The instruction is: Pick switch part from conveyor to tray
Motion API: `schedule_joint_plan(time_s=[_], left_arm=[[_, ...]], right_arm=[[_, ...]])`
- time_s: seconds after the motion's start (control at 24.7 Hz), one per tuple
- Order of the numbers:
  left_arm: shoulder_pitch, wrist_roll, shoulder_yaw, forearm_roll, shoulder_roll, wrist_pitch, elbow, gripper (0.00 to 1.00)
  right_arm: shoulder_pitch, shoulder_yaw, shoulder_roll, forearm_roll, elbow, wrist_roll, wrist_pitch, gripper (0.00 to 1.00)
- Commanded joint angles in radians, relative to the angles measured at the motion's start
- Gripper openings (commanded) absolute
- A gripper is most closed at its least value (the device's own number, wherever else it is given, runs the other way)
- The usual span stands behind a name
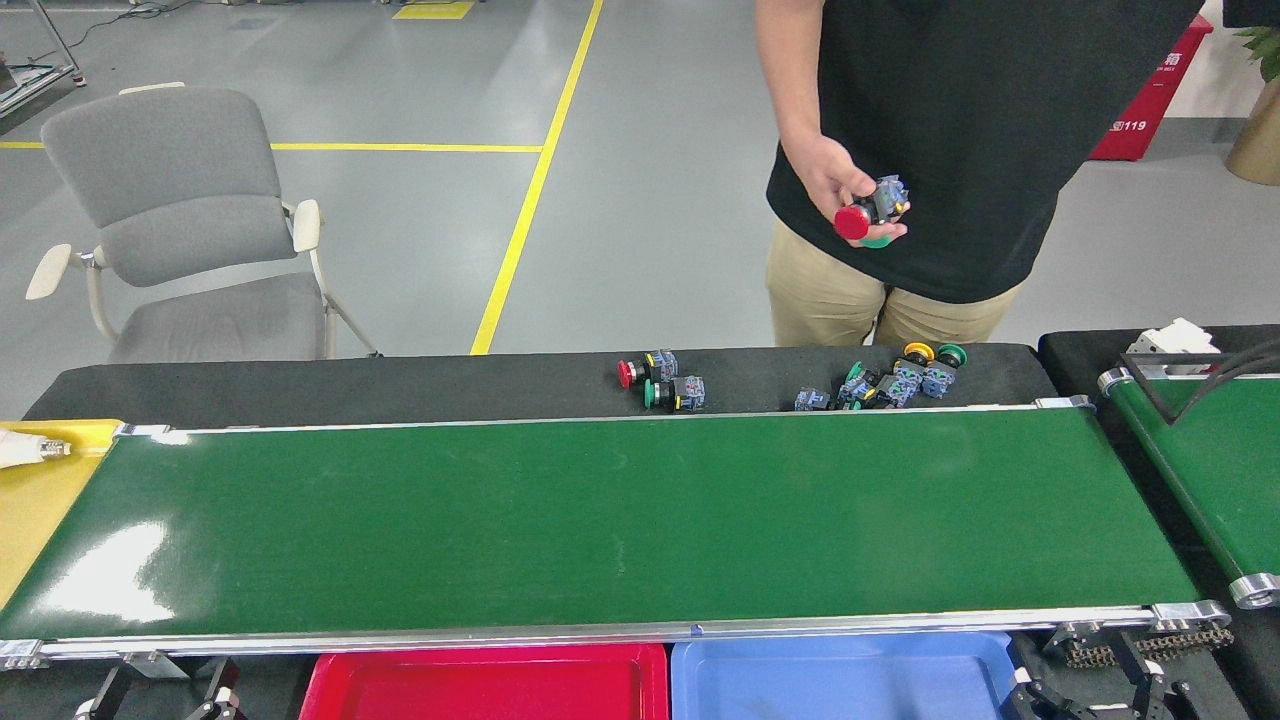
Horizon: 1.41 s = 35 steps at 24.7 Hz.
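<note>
While the conveyor (600, 520) lies bare, you wait: the person's hand (845, 185) holds switch parts (870, 212); your grippers are wide open.

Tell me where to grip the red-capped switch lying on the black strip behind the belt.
Grip the red-capped switch across its narrow black barrel between red cap and blue-grey block, coming from above. It lies on its side, cap pointing left. The green-capped switch sits close in front, so close front-to-back carefully.
</note>
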Motion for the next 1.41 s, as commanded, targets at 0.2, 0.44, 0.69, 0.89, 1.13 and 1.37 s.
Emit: schedule_joint_plan(time_s=[0.2, 0.44, 0.69, 0.89, 1.13, 1.37], left_arm=[[-0.002, 0.043, 0.022, 0.004, 0.005, 0.001, -0.008, 1.0], [-0.002, 0.066, 0.011, 0.004, 0.008, 0.001, -0.014, 1.0], [-0.002, 0.068, 0.005, 0.001, 0.014, 0.001, -0.013, 1.0], [-0.002, 0.069, 0.004, 0.001, 0.008, -0.001, -0.014, 1.0], [-0.003, 0.069, 0.005, -0.001, 0.0, 0.002, -0.008, 1.0], [-0.003, 0.069, 0.005, -0.001, -0.001, 0.007, -0.008, 1.0]], right_arm=[[-0.004, -0.005, 0.007, -0.001, -0.008, -0.004, 0.007, 0.98], [-0.013, -0.003, -0.004, -0.002, 0.009, -0.008, -0.017, 0.98], [-0.029, -0.002, -0.001, -0.002, 0.013, -0.002, -0.017, 0.98], [-0.03, -0.002, 0.004, -0.014, 0.013, -0.008, -0.019, 0.99], [-0.036, 0.0, 0.01, -0.053, 0.013, -0.008, -0.023, 0.99], [-0.022, 0.009, 0.03, -0.059, 0.013, -0.001, -0.029, 0.99]])
